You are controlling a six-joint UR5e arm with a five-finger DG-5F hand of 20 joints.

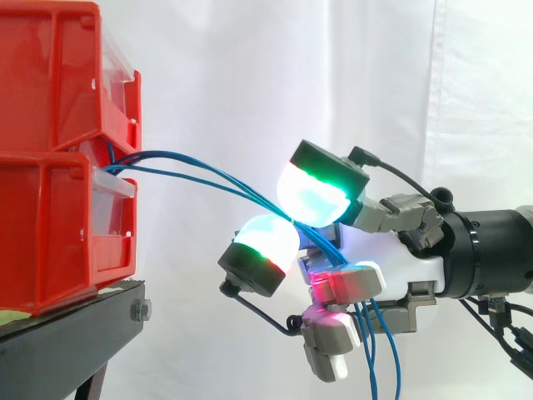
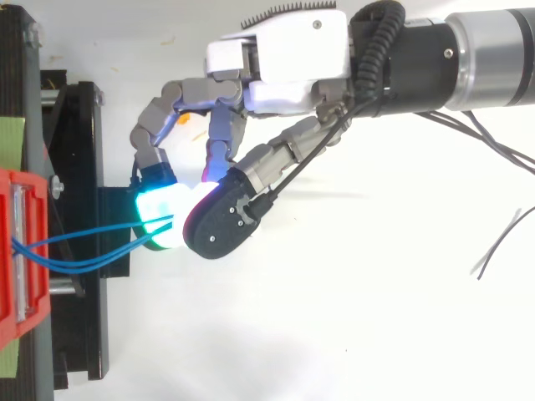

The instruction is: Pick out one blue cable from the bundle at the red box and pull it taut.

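The hand (image 1: 391,268) reaches in from the right of the side view, its wrist level and its fingers curled toward the two stacked red bins (image 1: 50,150) at the left. Two glowing fingertips (image 1: 312,196) pinch the blue cables (image 1: 166,153) at mid-frame. About three strands arc from between the bins to that pinch, then hang loose below the palm.

From up top I see the hand (image 2: 284,58) curled, its glowing pads (image 2: 163,205) pinching the blue cables (image 2: 79,267). They fan out leftward to the red box (image 2: 17,251).
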